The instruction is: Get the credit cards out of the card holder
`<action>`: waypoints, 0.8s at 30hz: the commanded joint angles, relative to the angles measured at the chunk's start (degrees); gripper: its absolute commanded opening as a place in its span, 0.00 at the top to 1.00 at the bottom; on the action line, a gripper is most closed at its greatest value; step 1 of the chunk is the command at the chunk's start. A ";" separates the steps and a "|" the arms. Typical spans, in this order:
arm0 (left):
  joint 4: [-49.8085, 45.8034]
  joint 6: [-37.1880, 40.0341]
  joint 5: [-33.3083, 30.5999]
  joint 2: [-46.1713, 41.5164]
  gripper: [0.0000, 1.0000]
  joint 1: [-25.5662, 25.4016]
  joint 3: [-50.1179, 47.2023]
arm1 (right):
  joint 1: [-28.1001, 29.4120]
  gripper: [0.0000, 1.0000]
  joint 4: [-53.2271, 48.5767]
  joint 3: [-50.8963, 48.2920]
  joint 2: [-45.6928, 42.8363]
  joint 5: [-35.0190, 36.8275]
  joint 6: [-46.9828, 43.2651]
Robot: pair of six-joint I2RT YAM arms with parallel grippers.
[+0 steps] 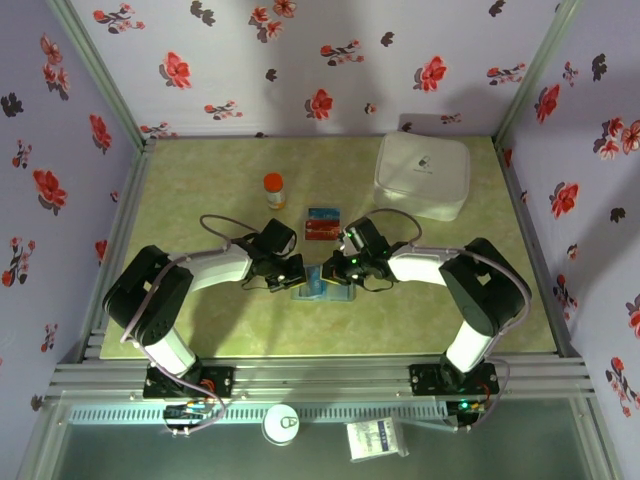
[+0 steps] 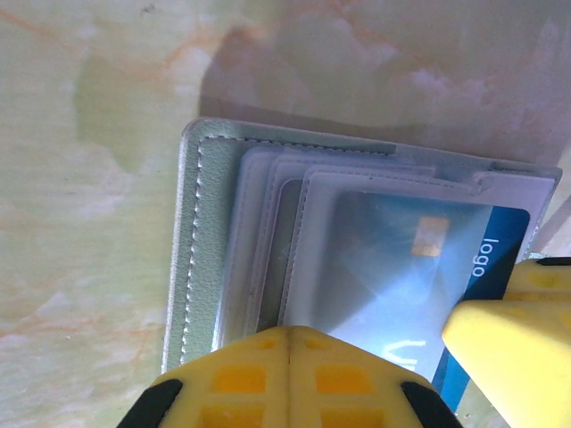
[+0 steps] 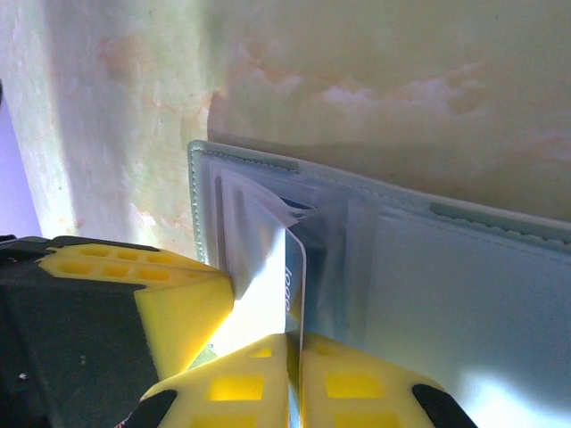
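The grey-blue card holder [image 1: 322, 283] lies open on the bench [image 1: 200, 180] between my 2 arms. My left fingers [image 2: 241, 379] are clenched shut over its edge. My right fingers [image 3: 357, 388] pinch a blue card [image 2: 401, 267], partly inside a clear sleeve [image 2: 312, 232].

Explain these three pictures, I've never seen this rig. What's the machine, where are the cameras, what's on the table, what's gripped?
It is a robot with a left arm and a right arm bolted at the table's near edge, each ending in a two-finger gripper with yellow pads. One picture looks down from above, and the other two come from a camera on each wrist. On the table are an orange bottle, a white case, two loose cards and the open card holder. The left gripper is shut at the holder's edge. The right gripper is shut on a blue card, seemingly partway out of its clear sleeve.
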 commanded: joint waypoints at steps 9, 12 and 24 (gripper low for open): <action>-1.91 -0.14 -0.56 -0.10 1.00 0.13 -1.21 | -0.53 0.90 -0.14 -0.82 -1.03 -0.19 1.38; -1.88 -0.05 -0.51 -0.14 1.00 0.11 -1.25 | -0.53 0.90 0.00 -0.77 -0.95 -0.32 1.51; -2.27 -0.04 -0.58 -0.19 1.00 0.19 -1.12 | -0.52 0.92 0.41 -1.05 -1.36 -0.24 1.73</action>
